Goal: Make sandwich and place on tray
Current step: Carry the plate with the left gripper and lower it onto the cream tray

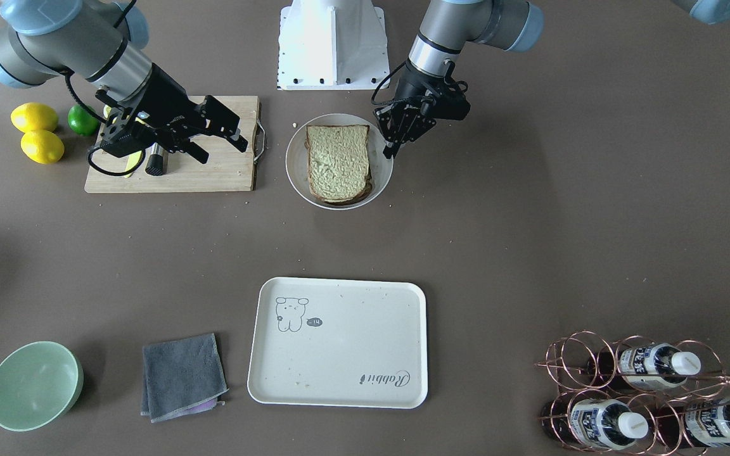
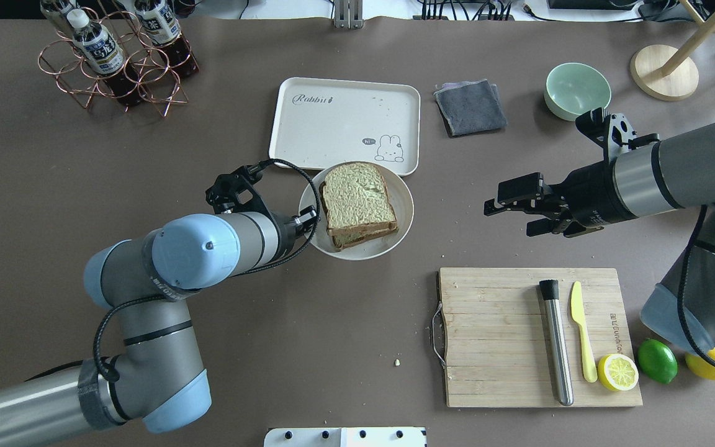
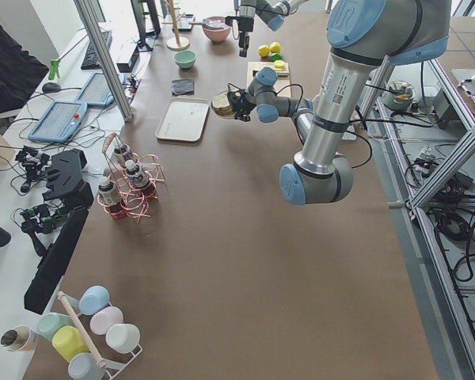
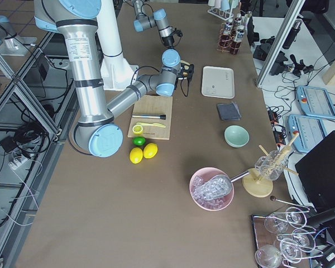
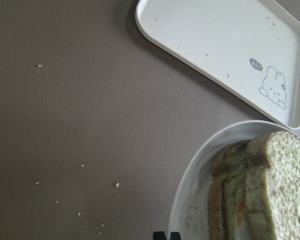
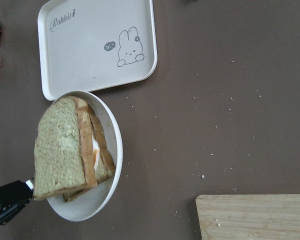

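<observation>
White, in ceramic or plastic (we cannot tell which), the round white plate (image 2: pixel 367 251) carries the finished sandwich (image 2: pixel 357 198) of two brown-crusted, greenish-tan toast slices. The right wrist view shows the white fried egg with orange yolk (image 6: pixel 94 149) between them. We judge assembly complete and the transfer to be the step in hand.

The left gripper (image 1: pixel 395 147) stands at the plate's rim on the robot's left side, its fingers drawn narrow. In the left wrist view the fingertips meet the rim line, so we judge it to be pinching the rim. That hold leaves the bread untouched. The plate reads as lifted: from the front it lies apart from the cream-white rounded-rectangle tray (image 2: pixel 332 124), yet from overhead its far rim covers the tray's near edge. The tray bears only crumbs, so the sandwich is not yet on it.

The right gripper (image 2: pixel 509 218) hangs with jaws wide and nothing between them. It is near the wooden cutting board (image 2: pixel 494 335) and well apart from the plate, presumably moving clear of the carry.

Concern: the top slice sits offset from the lower one, and a plate held by one edge may tip. The set-down calls for a level, slow approach.
</observation>
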Controlling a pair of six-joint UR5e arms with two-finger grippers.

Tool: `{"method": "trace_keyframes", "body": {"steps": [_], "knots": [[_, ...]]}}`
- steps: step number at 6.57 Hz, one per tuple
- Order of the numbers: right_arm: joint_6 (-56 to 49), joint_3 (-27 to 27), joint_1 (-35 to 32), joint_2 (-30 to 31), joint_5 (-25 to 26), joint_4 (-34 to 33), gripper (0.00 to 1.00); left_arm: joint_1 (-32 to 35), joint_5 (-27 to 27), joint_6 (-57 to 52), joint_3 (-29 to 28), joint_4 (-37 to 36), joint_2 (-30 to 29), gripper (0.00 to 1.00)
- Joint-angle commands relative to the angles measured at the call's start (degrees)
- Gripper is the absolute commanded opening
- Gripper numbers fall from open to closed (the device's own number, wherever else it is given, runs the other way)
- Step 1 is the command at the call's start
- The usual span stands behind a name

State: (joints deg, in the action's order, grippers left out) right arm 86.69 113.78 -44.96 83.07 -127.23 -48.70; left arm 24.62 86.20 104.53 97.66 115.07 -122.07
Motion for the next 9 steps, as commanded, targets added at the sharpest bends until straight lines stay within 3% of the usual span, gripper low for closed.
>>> {"method": "trace_keyframes", "body": {"steps": [1,3,4,5,9], "knots": [[-0.12,0.30,-1.61,1.74,-0.66,0.01,1.00,6.54,0.11,4.27,-12.60,0.24,-9.36,0.00],[-0.47,-0.31,-2.23,1.57,-0.74,-0.08,1.00,12.35,3.17,2.88,-25.00,3.12,-15.54,0.00],[-0.47,-0.31,-2.23,1.57,-0.66,-0.08,1.00,14.03,3.97,0.26,-31.50,7.84,-17.39,0.00],[-0.39,-0.31,-2.32,1.57,-0.57,-0.08,1.00,14.22,4.50,-1.51,-33.48,9.89,-17.50,0.00],[-0.47,-1.19,-3.29,1.13,-0.48,-0.25,1.00,11.77,5.21,-1.70,-32.62,10.00,-17.67,0.00]]}}
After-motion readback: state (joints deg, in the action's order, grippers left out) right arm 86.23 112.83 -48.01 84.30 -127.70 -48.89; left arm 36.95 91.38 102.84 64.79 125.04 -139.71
